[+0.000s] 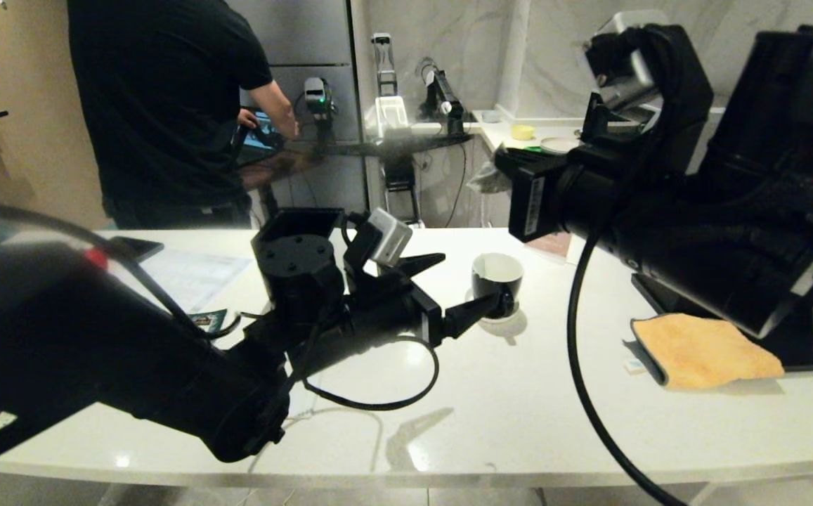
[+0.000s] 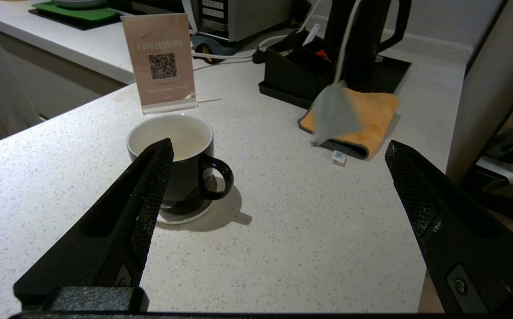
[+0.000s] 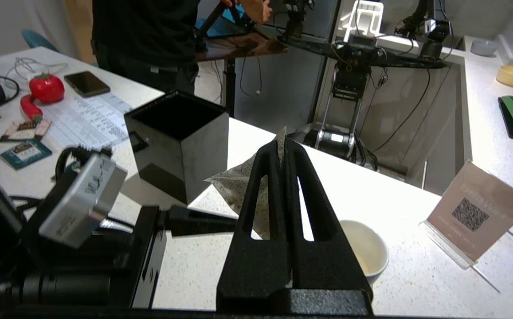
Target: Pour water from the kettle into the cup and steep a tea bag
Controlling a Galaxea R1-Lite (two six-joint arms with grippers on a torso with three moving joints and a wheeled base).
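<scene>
Wide apart stand the jaws of the left gripper (image 1: 459,292), holding nothing, with one finger (image 2: 143,190) just beside the cup (image 1: 497,282) and the other on its far side towards the black box; the right gripper (image 3: 285,153) is pressed shut on the tea bag (image 2: 334,114), which hangs by its string above the orange cloth (image 1: 705,350) in the left wrist view (whether the fingers pinch the string or the bag's top corner is hard to tell). That cup, glossy black with a white inside, stands upright on a small white saucer (image 2: 185,218) near the middle of the white speckled counter (image 1: 518,407), mouth up and loop handle turned towards the robot. To its right lies the cloth, and beyond the cloth the kettle (image 2: 365,33) stands upright on a black tray, its handle on the side away from the cup. A black square box (image 3: 177,141), open at the top, sits to the cup's left, and a WiFi sign (image 2: 161,62) with a QR code stands on the far side of the cup. At the counter's far left are a phone (image 3: 87,83), printed sheets and a red tomato toy (image 3: 46,87). Behind the counter a person (image 1: 167,105) in a black shirt stands at a desk, with marble walls behind.
</scene>
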